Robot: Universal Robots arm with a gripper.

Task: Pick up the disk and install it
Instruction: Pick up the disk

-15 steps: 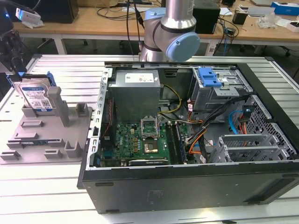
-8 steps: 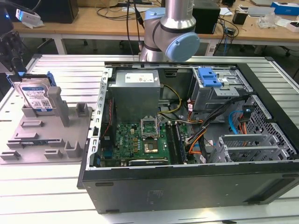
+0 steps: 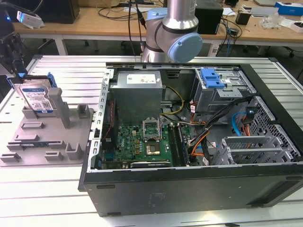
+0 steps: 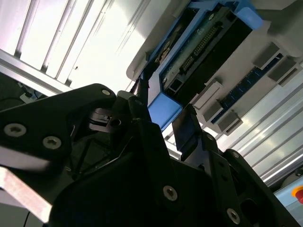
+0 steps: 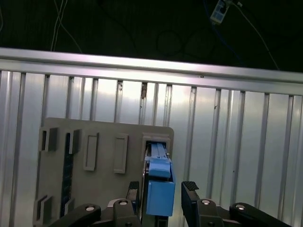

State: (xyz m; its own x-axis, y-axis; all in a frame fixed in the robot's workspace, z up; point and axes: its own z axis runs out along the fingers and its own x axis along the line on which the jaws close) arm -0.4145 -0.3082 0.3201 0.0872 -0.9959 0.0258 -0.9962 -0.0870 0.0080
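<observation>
- The gripper (image 5: 162, 190) hangs over the disk (image 3: 37, 98). Its 2 fingers (image 5: 189, 188) are apart, 1 on each side of the disk's blue bracket (image 5: 160, 196), and are not clamped on it.
- The disk stands upright on edge in a grey holder (image 3: 47, 142) at the exterior view's left. The holder rests on the ribbed metal tabletop (image 3: 42, 189), just beside the open computer case (image 3: 189, 189).
- In the first wrist view, 1 finger sits just beside the bracket and the other shows a clear gap. Closing from here would probably push the disk sideways in its slot, so centring the gripper first looks wise.
- A good grip would likely take the bracket's flat sides squarely, low enough to hold firmly. The lift should go straight up so the disk does not jam in the slot.
- The holder has several slots and posts, and the disk fills the far-left slot. A thin dark blue strip (image 5: 68, 163) lies in another slot; I cannot tell what it is.
- The case lies on its side with the top open. Inside are a grey power supply (image 3: 137, 94), a green motherboard (image 3: 137, 142) and loose cables (image 3: 208, 132).
- A grey drive cage (image 3: 222, 97) sits at the case's far right, with a fixed blue tab (image 3: 211, 78) on top.
</observation>
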